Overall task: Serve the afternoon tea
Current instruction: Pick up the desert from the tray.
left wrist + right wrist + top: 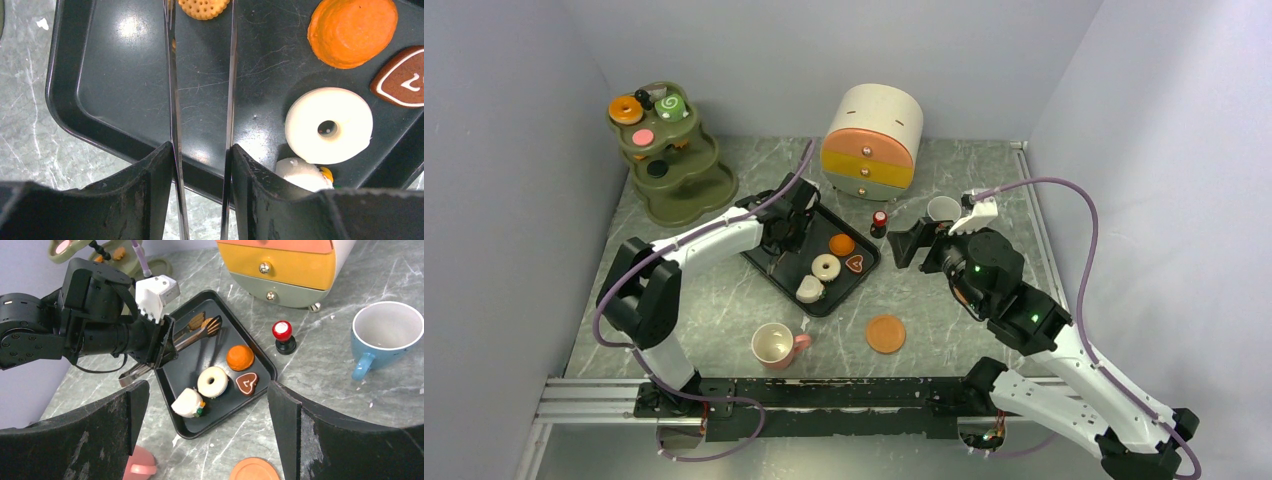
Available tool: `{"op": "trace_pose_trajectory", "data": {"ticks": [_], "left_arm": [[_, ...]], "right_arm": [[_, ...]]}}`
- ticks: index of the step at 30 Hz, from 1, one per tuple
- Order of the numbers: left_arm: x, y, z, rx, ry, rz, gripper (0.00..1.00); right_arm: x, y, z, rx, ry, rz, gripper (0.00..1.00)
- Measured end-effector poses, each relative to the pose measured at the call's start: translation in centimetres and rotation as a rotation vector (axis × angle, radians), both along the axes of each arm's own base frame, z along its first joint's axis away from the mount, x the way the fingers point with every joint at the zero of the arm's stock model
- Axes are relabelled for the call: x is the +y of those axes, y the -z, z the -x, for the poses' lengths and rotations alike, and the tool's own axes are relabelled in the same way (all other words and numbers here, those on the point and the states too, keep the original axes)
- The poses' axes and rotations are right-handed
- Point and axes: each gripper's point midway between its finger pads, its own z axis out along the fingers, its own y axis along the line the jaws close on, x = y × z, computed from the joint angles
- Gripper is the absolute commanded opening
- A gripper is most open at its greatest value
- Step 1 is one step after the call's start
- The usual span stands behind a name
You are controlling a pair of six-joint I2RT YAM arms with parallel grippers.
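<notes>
My left gripper is shut on metal tongs over the black tray. The tong tips reach a round cookie at the tray's far end. The tray also holds an orange pastry, a white doughnut, a heart cookie and a white pastry. My right gripper is open and empty, above the table between the tray and the blue cup. A pink cup and an orange saucer sit near the front.
The olive tiered stand at the back left carries an orange doughnut and a green swirl roll. A small chest of drawers stands at the back. A red-topped knob sits beside the tray.
</notes>
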Motion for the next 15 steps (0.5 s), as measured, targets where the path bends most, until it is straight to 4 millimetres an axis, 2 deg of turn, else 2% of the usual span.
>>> {"op": "trace_pose_trajectory", "data": {"ticks": [15], "left_arm": [[0.32,-0.24,0.04,-0.005,-0.008,-0.011,0.42]], "right_arm": [[0.06,0.46,-0.07,0.006,-0.001,0.01,0.93]]}}
